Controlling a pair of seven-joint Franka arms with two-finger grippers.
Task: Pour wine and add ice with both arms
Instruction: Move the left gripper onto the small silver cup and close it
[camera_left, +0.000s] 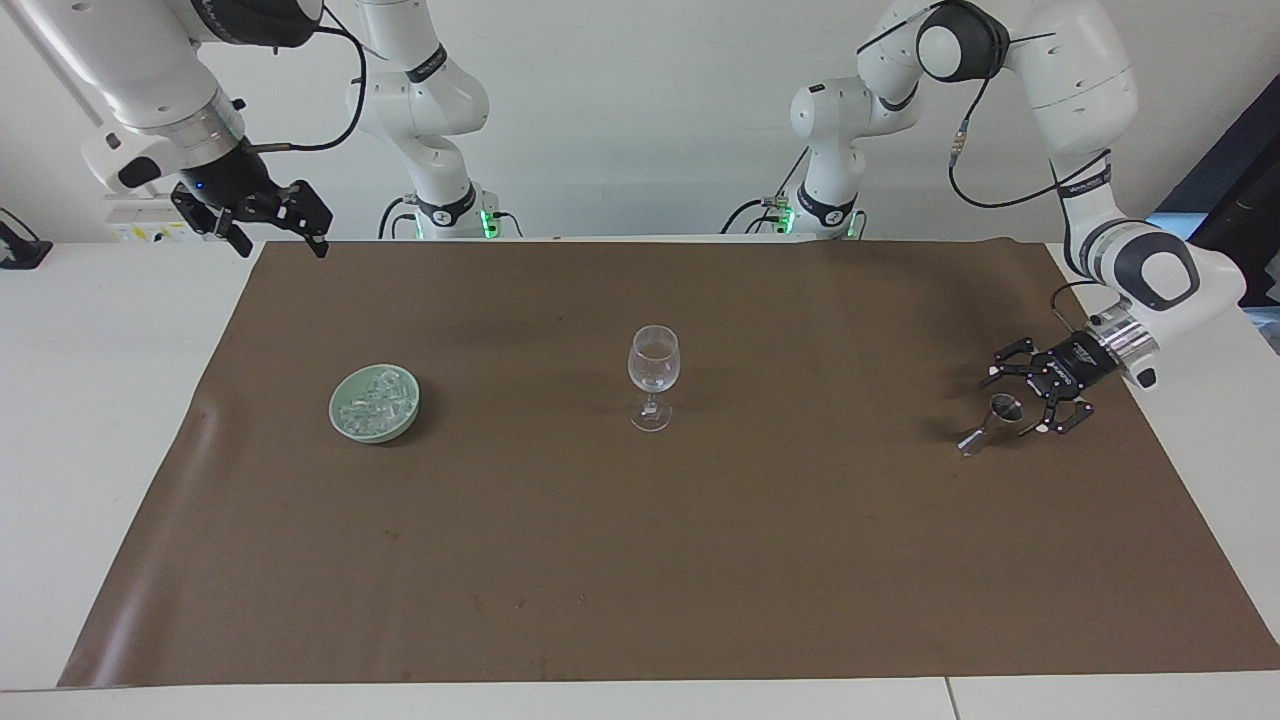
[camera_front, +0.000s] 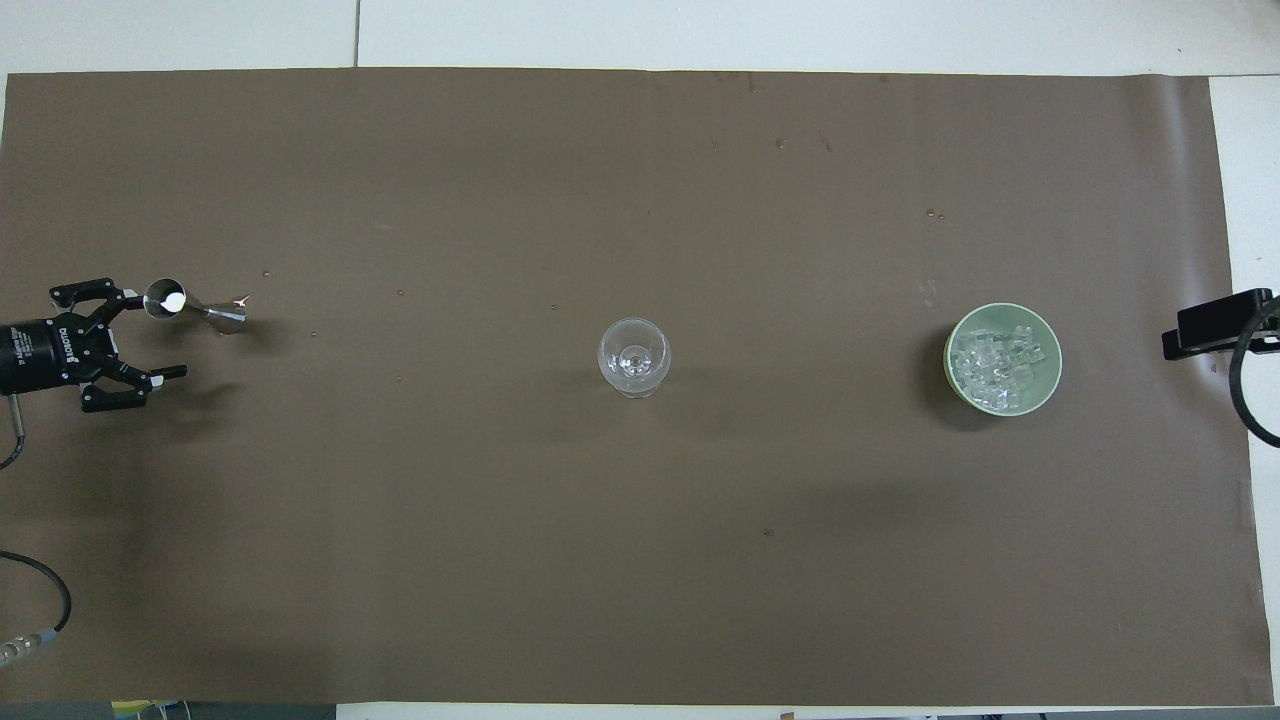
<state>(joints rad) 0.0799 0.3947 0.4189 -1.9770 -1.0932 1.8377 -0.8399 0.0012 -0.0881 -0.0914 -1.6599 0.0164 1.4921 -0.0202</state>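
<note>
In the facing view, the left gripper (camera_left: 1035, 400) is seen low over the brown mat (camera_left: 640, 560) at the left arm's end of the table, its fingers spread wide and holding nothing, with the steel jigger (camera_left: 990, 420) just beside them and apparently leaning (its cup end toward the gripper). The right gripper (camera_left: 270, 222) waits raised near the mat's corner, fingers parted, well apart from the bowl (camera_left: 340, 420) of ice (camera_left: 378, 400). In the overhead view, the jigger (camera_front: 190, 305) is shown lying along the table's length, its cup mouth by one open finger of the left gripper (camera_front: 140, 335), so a sideways shift is judged necessary before closing; the wine glass (camera_front: 634, 357) stands at the centre.
</note>
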